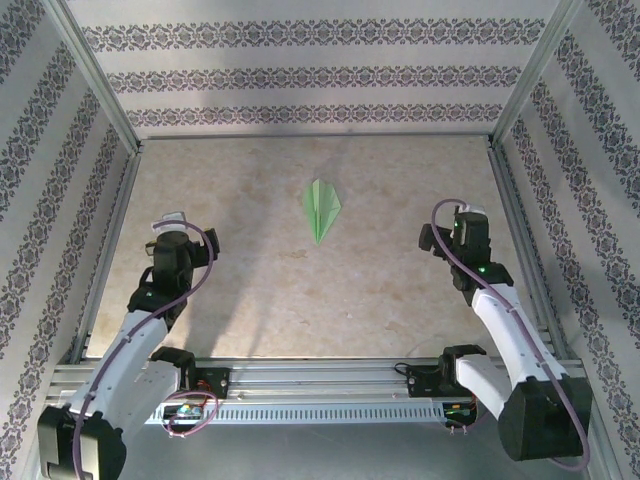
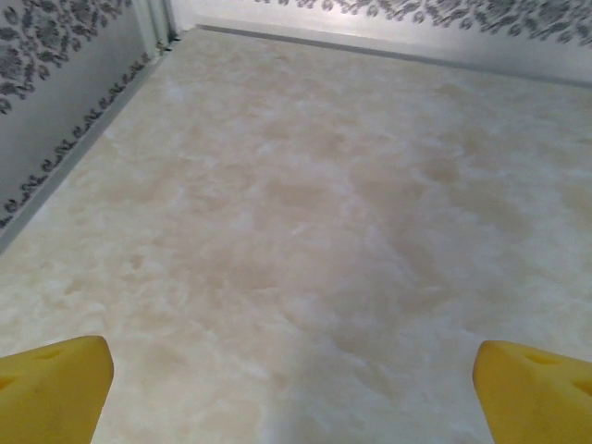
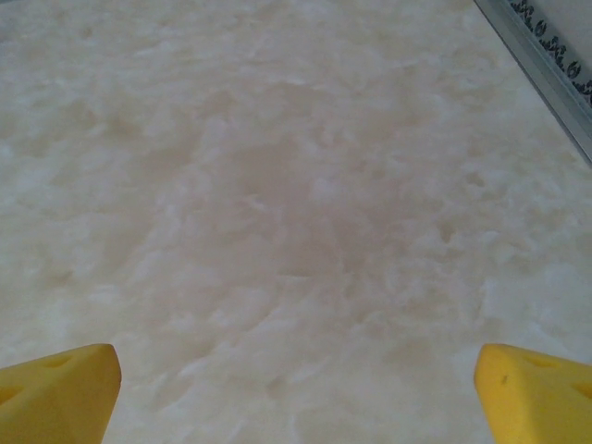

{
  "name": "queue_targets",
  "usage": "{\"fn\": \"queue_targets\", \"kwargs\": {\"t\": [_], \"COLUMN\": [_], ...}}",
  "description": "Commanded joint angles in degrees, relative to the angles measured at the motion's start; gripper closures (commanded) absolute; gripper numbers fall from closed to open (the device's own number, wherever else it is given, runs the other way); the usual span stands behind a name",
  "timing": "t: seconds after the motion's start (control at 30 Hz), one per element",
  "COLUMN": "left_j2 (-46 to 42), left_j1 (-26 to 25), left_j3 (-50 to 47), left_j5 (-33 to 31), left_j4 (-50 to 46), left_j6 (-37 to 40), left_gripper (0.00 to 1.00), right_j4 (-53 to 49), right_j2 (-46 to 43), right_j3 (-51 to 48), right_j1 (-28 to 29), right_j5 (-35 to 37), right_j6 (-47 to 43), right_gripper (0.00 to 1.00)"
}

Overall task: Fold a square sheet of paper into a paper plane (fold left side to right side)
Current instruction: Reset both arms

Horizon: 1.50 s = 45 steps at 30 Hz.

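Paper plane (image 1: 321, 208), top view: pale green matte dart, kite outline, centre crease, sharp tip pointing near, flat at far centre of marbled beige table (image 1: 250, 290); left gripper (image 1: 172, 222) and right gripper (image 1: 468, 215) well apart from it, open tabletop between | left wrist: yellow fingers (image 2: 51, 388) spread wide, gripping nothing | right wrist: yellow fingers (image 3: 55, 393) spread wide, gripping nothing

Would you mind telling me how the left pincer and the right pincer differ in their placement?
The left pincer sits left of the paper plane; the right pincer sits right of it. The left pincer's camera catches a patterned wall on its left; the right pincer's catches a metal rail on its right. Both stand wide open, hold nothing and are apart from the plane.
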Motion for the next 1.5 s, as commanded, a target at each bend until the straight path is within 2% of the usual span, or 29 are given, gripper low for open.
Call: {"fn": "queue_targets", "kwargs": {"t": [0.0,0.13,0.27,0.33,0.43,0.7,0.77,1.0,1.1,1.23,1.33,1.37,1.43,1.47], "left_j2": [1.81,5.57,9.3,11.24,13.78,21.69,23.84,33.03,36.98,41.08,46.75,46.58,44.53,45.61], "left_j1": [0.93,1.02,1.02,1.02,1.03,1.55,1.74,2.12,2.49,3.75,5.06,5.11,5.66,5.77], "left_j3": [-2.7,-6.31,-7.59,-8.03,-9.01,-10.68,-10.17,-8.79,-7.93,-9.1,-10.73,-10.9,-9.08,-8.19], "left_j5": [-6.2,-8.28,-6.95,-7.09,-6.85,-2.4,-0.38,8.46,11.43,11.81,15.76,15.71,15.2,14.96], "left_j4": [11.26,19.53,23.19,24.62,28.07,39.33,40.93,53.3,56.99,62.84,72.14,72.46,65.04,65.35], "left_j6": [4.65,6.51,8.68,9.58,10.68,14.73,15.81,19.07,17.88,16.17,16.64,16.53,15.01,15.06], "left_gripper": [0.0,0.0,0.0,0.0,0.0,0.0,0.0,0.0,0.0,0.0,0.01,0.01,0.01,0.01], "right_j4": [16.74,28.71,41.32,41.83,52.06,69.2,64.1,65.27,65.36,65.36,65.36,65.36,65.36,65.36], "right_j2": [2.57,8.44,16.0,17.85,20.83,32.85,31.47,31.97,31.83,31.91,31.89,31.96,31.91,31.91], "right_j3": [-4.73,-8.7,-10.76,-9.37,-10.97,-12.7,-11.26,-11.52,-11.61,-11.61,-11.61,-11.61,-11.61,-11.61], "right_j1": [-0.96,-2.05,-2.57,-2.59,-2.59,-2.65,-2.8,-3.03,-3.03,-2.95,-2.86,-2.87,-2.86,-2.88], "right_j5": [-0.13,-0.3,-3.22,-5.62,-8.07,-12.69,-12.69,-12.37,-12.38,-12.32,-12.2,-12.2,-12.2,-12.2], "right_j6": [-5.51,-8.3,-11.61,-13.27,-12.93,-12.7,-12.61,-12.22,-12.3,-12.34,-12.43,-12.35,-12.35,-12.35], "right_gripper": [0.02,0.02,0.02,0.02,0.02,0.02,0.02,0.02,0.02,0.02,0.02,0.02,0.02,0.02]}}
